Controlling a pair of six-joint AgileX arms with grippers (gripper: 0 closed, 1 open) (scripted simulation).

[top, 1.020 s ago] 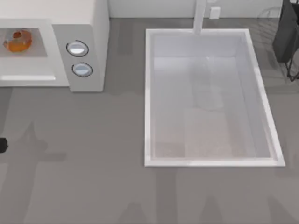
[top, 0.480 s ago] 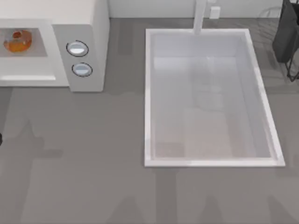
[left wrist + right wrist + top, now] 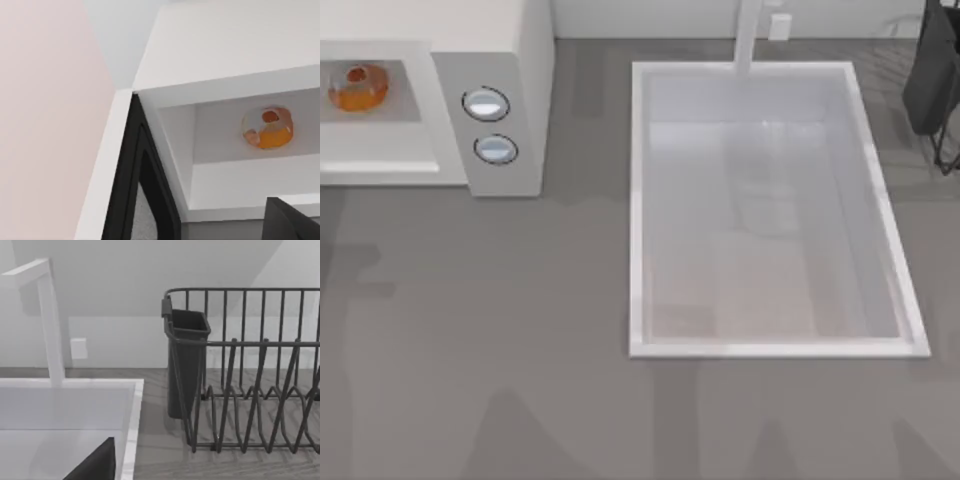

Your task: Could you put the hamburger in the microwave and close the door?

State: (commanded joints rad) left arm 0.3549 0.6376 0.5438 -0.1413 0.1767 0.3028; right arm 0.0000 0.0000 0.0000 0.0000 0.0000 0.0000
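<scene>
Orange-brown hamburger (image 3: 358, 87), white microwave (image 3: 510, 60)

White rectangular sink basin (image 3: 640, 200) sunk into grey counter (image 3: 520, 330), right of centre in top view. White faucet post (image 3: 748, 35) stands at basin's far rim, small white block (image 3: 779, 26) just beside it by the back wall. Dark wire dish rack (image 3: 260, 390) on counter past basin's right side, at far right corner. Dark cutlery cup (image 3: 186, 360) hangs on rack's end nearest the basin.
</scene>
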